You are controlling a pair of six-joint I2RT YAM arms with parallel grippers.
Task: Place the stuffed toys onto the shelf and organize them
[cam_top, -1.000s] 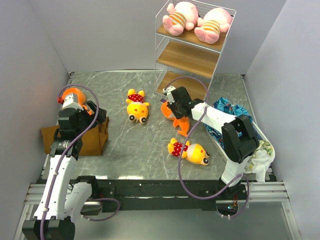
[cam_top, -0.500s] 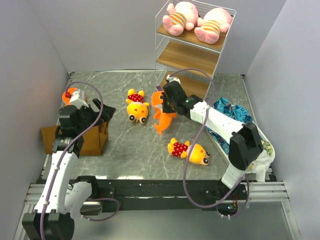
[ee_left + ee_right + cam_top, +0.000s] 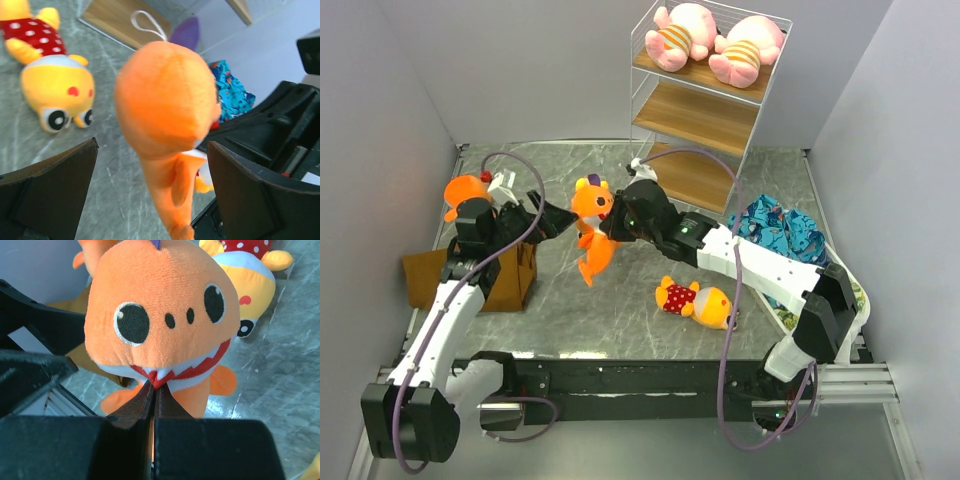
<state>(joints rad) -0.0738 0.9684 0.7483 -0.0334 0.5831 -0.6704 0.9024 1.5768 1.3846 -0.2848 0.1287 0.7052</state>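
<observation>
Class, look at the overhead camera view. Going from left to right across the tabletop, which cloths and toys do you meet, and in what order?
brown cloth → held orange fish toy → near yellow polka-dot toy → blue patterned cloth

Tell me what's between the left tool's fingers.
The orange fish toy, pinched by the right tool, hangs between the left tool's open fingers, shown in left wrist view.

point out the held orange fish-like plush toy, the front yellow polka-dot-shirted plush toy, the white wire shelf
orange fish-like plush toy [image 3: 167,320]: right wrist view, its face
yellow plush toy in red polka-dot shirt [image 3: 714,305]: top external view, its head
white wire shelf [image 3: 695,117]: top external view, bare middle board
</observation>
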